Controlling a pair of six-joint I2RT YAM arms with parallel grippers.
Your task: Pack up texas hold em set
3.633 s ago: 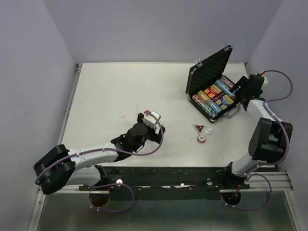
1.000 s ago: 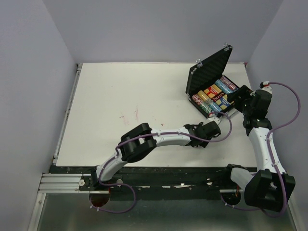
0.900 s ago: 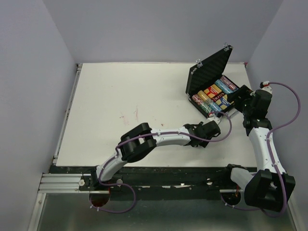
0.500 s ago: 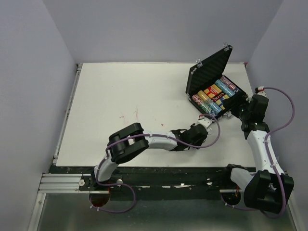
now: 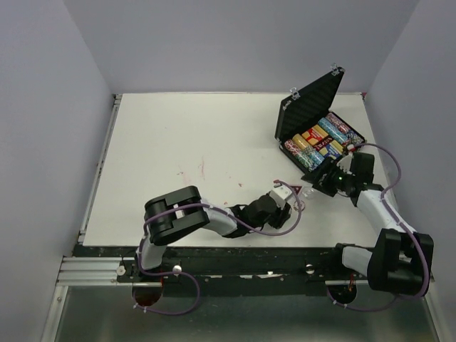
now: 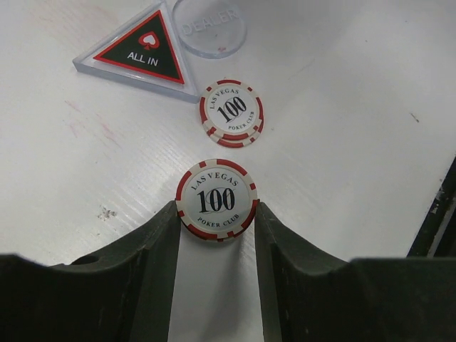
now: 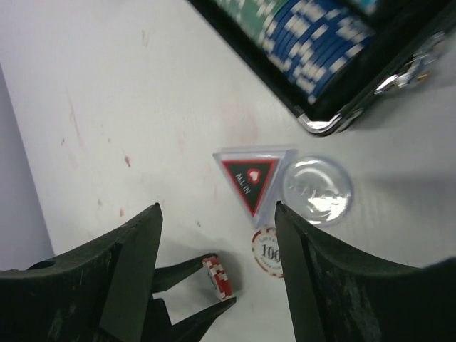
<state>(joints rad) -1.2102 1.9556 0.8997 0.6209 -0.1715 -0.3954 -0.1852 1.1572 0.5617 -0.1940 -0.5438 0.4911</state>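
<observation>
The black case stands open at the back right, with rows of coloured chips inside. My left gripper is shut on a small stack of red-and-white 100 chips, lifted off the table and held on edge. Beyond it lie another 100 chip stack, the dark triangular ALL IN marker and the clear disc. My right gripper hangs open above the marker, disc and lying chips, holding nothing.
The case's silver front corner sits close behind the marker and disc. The two grippers are close together in front of the case. The table's near edge with its black rail runs just in front of the left gripper.
My left gripper has moved across and down toward the marker and closed on the chips. The right gripper has swung down from the case to above the marker, and its jaws have narrowed a little.
</observation>
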